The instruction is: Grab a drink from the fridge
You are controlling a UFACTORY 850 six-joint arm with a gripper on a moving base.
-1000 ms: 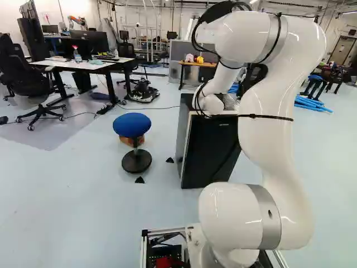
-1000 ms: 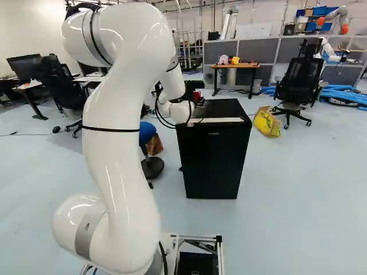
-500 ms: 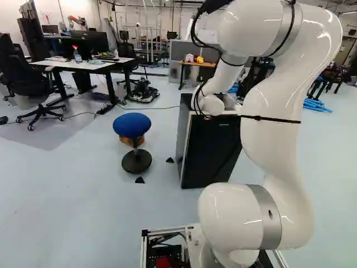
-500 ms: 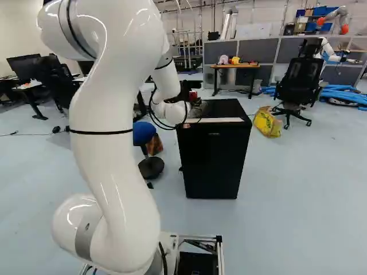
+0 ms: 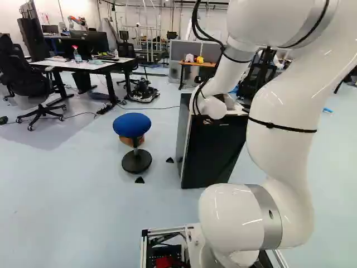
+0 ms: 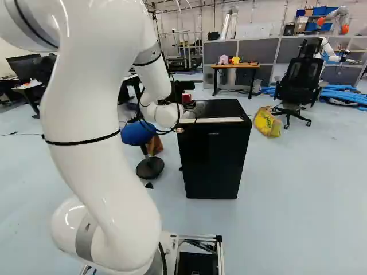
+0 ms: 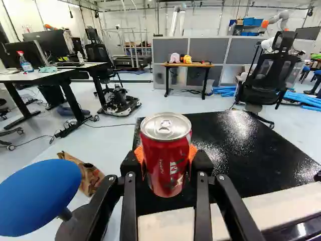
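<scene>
In the right base view my gripper (image 6: pixel 180 89) is largely hidden behind the white wrist, with part of the red can (image 6: pixel 186 98) showing beside it. The wrist view has the gripper (image 7: pixel 167 163) shut on the upright red can (image 7: pixel 165 168), an orange pad on either side. The can's lid faces up and its tab is down flat. The black fridge (image 6: pixel 215 154) stands on the floor, its front looking closed. Its glossy top (image 7: pixel 241 145) extends behind and beside the can; whether the can touches it I cannot tell.
A blue stool (image 5: pixel 132 125) stands beside the fridge, with a brown paper bag (image 7: pixel 85 173) behind it. Farther off are a wooden table (image 6: pixel 235 66), a black office chair (image 6: pixel 301 77), a yellow bag (image 6: pixel 267 122) and another robot (image 6: pixel 335 20).
The arm's upper links have swung outward, rightward in the left base view, leftward in the right one. The wrist has drawn slightly back toward the base, carrying the can. The base stays put.
</scene>
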